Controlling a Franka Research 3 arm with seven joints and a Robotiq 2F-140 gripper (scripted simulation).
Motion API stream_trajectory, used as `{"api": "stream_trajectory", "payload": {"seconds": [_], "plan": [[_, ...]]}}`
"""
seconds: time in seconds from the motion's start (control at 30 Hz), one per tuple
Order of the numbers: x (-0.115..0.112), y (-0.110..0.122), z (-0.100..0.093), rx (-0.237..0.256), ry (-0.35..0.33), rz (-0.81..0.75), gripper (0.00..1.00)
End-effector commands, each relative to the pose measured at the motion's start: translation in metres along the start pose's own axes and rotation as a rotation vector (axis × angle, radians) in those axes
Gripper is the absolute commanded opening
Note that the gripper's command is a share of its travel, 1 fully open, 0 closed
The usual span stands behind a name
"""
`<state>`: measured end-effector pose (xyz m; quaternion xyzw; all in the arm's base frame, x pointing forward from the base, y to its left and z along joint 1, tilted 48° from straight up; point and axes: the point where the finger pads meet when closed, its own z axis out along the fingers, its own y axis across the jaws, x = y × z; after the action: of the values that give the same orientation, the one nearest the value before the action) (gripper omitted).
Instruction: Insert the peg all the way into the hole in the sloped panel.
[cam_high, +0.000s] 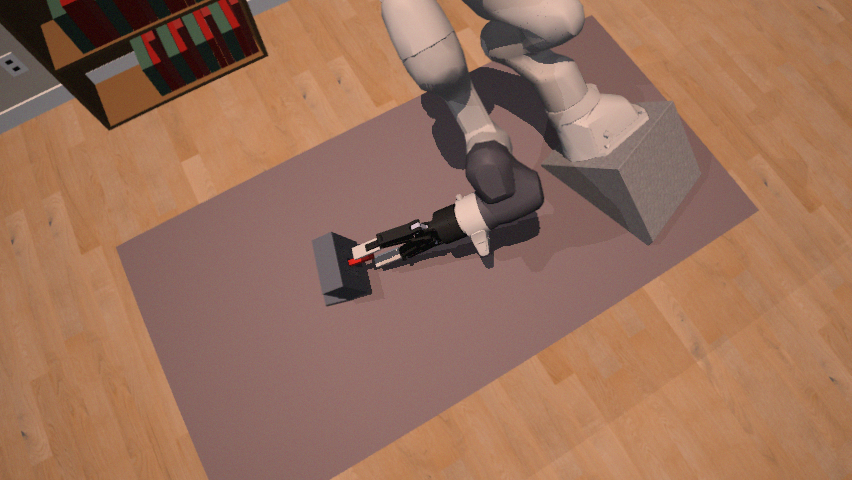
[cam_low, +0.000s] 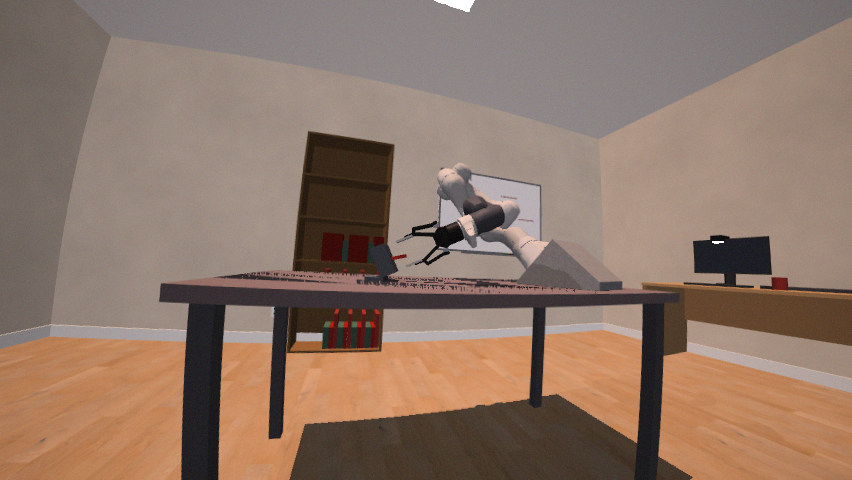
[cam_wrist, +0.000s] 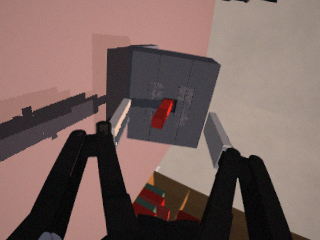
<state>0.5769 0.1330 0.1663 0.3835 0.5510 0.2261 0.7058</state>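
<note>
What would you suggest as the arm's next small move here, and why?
Probably a short, straight retreat from the sloped panel. The gripper is open, its fingers standing apart on either side of the red peg, which sits in the panel's hole with a stub protruding. Whether it is fully seated cannot be told.

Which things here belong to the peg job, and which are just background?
Job:
- peg, red, partly in the hole
- panel, grey, sloped
- tool, open, fingers either side of the peg

Background:
- bookshelf
- whiteboard
- monitor
- desk
- red cup
</note>
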Motion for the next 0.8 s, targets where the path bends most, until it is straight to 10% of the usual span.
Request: {"api": "stream_trajectory", "payload": {"seconds": [0.0, 0.77], "plan": [[-0.001, 0.002, -0.01, -0.002, -0.006, 0.009, 0.64], [0.0, 0.001, -0.076, -0.001, -0.002, -0.001, 1.0]]}}
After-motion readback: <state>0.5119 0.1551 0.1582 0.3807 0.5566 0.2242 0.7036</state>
